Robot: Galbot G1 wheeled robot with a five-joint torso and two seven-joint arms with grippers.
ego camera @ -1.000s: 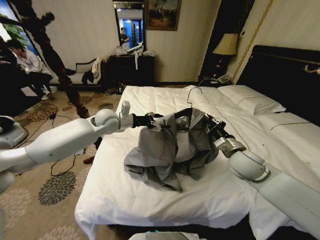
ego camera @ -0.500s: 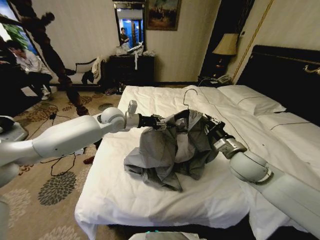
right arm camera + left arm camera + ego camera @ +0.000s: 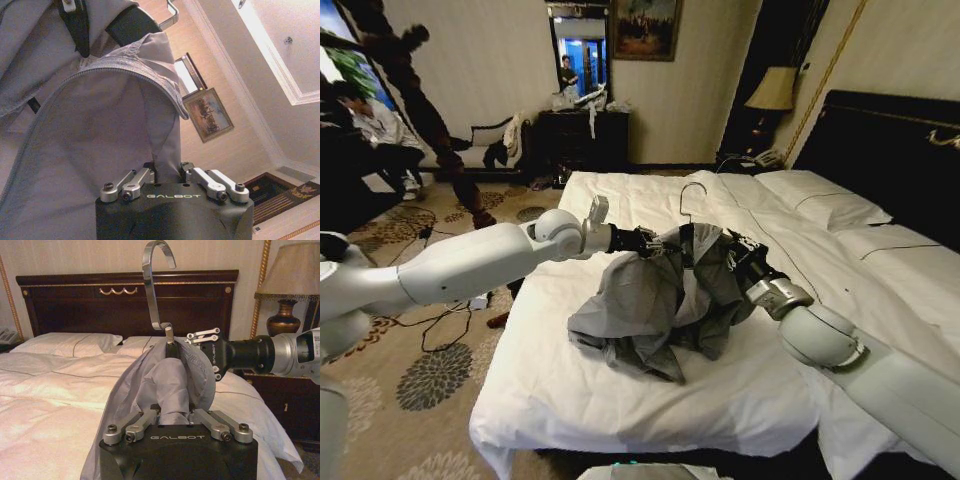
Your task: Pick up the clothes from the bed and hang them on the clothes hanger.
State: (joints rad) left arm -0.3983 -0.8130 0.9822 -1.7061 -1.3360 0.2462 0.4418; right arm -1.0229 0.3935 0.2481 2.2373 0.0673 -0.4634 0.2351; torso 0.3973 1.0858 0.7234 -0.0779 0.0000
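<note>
The grey shirt, the clothes (image 3: 645, 300), is bunched in the middle of the white bed (image 3: 620, 395), its top lifted between both grippers. My left gripper (image 3: 655, 243) comes in from the left and is shut on the fabric (image 3: 172, 390) close to the neck. My right gripper (image 3: 735, 250), seen from the left wrist (image 3: 206, 340), pinches the other side, and its wrist view shows fabric (image 3: 125, 130) running down between its fingers. The black clothes hanger (image 3: 686, 240) sits inside the collar. Its silver hook (image 3: 692, 192) (image 3: 152, 285) stands upright above the shirt.
White pillows (image 3: 825, 195) and a dark headboard (image 3: 890, 150) lie at the right. A lamp (image 3: 772, 90) stands by the bed's far corner, and a dark dresser (image 3: 585, 135) is against the back wall. Patterned carpet with cables (image 3: 440, 340) lies left of the bed.
My left arm has reached farther right toward the shirt's neck. The hanger's hook has shifted slightly left and stands more upright. The right gripper has hardly moved.
</note>
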